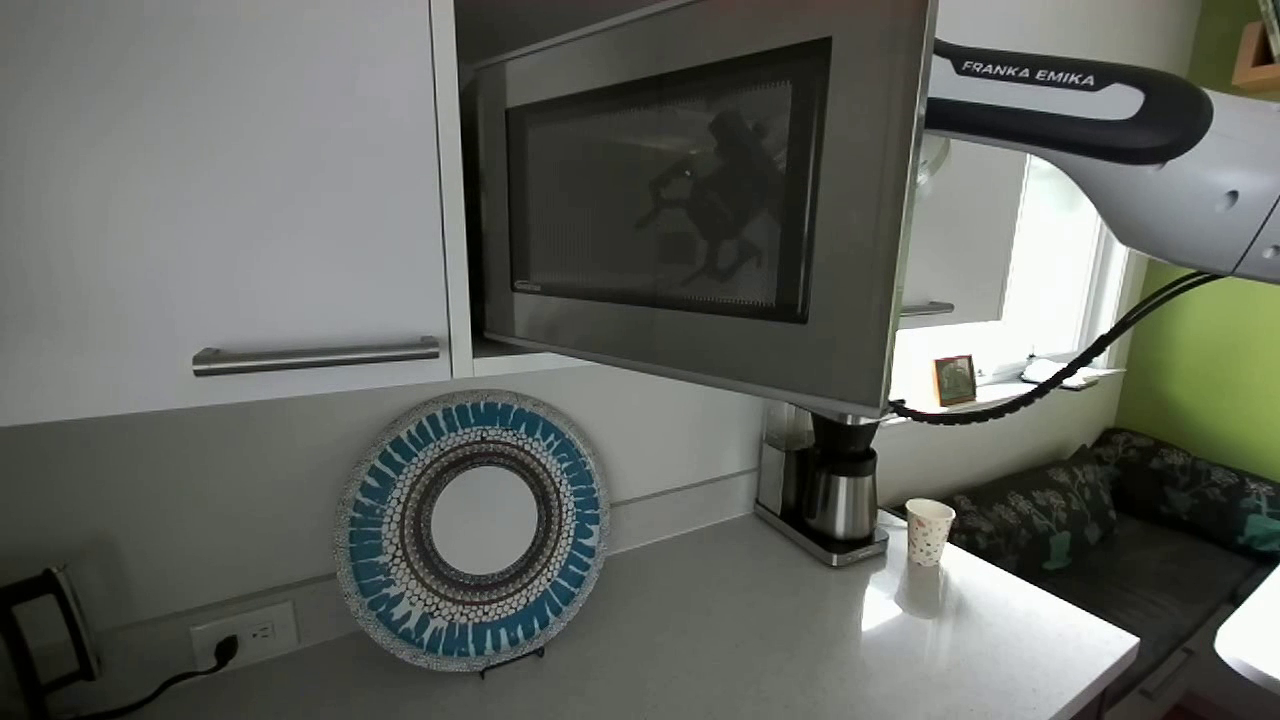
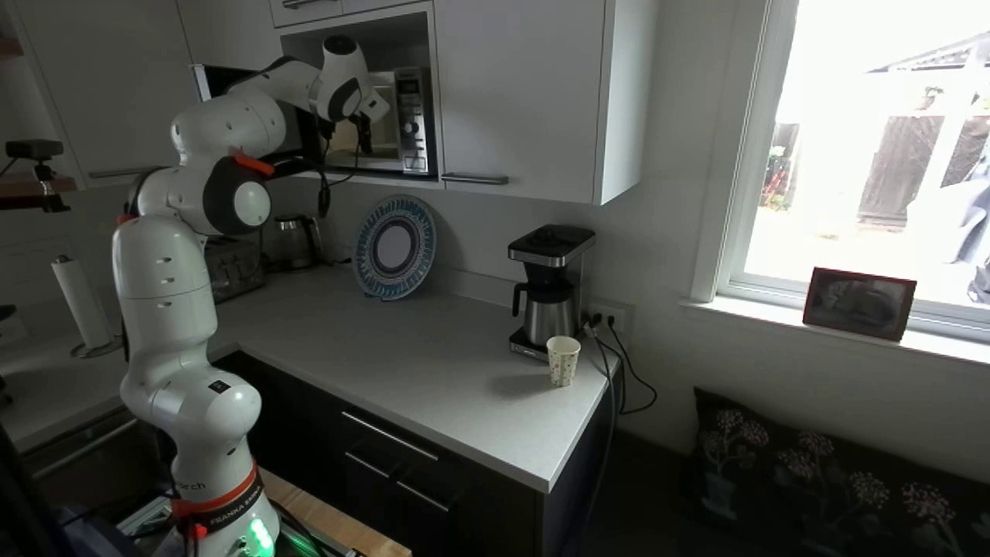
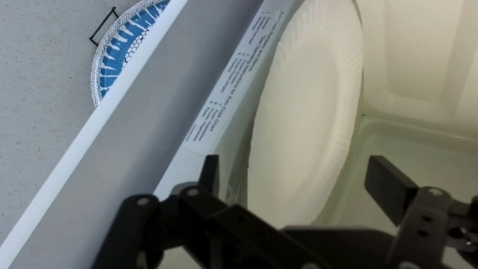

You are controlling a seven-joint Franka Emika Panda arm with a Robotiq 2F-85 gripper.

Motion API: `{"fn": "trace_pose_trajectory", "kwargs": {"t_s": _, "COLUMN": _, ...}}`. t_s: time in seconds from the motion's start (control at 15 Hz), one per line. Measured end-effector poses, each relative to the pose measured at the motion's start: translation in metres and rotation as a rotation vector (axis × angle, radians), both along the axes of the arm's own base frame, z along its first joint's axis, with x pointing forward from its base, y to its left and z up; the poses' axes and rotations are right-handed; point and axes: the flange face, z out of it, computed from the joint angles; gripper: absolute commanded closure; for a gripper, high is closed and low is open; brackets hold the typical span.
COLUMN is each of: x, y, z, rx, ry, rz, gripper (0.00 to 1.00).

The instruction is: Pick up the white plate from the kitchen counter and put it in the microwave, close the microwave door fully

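Our black two-fingered gripper stands spread wide | round, white, fluted, paper-like plate lies inside boxy stainless-steel microwave | we should back straight out without nudging the plate, then push the dark-windowed steel door

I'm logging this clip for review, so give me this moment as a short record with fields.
White plate: inside the microwave
Microwave door: swung open
Gripper: open, not holding the white plate
Kitchen counter: patterned plate propped on edge, coffee maker, cup near it
Left to do: likely withdraw the gripper, then close the microwave door fully
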Motion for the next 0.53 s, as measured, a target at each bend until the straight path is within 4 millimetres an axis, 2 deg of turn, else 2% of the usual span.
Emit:
{"fn": "trace_pose_trajectory", "kwargs": {"t_s": 0.27, "x": 0.016, "y": 0.002, "z": -0.011, "rx": -0.029, "ry": -0.015, "rz": 0.016, "gripper": 0.00}}
{"fn": "trace_pose_trajectory", "kwargs": {"t_s": 0.53, "x": 0.027, "y": 0.002, "z": -0.009, "rx": -0.071, "ry": -0.092, "rz": 0.010, "gripper": 0.00}}
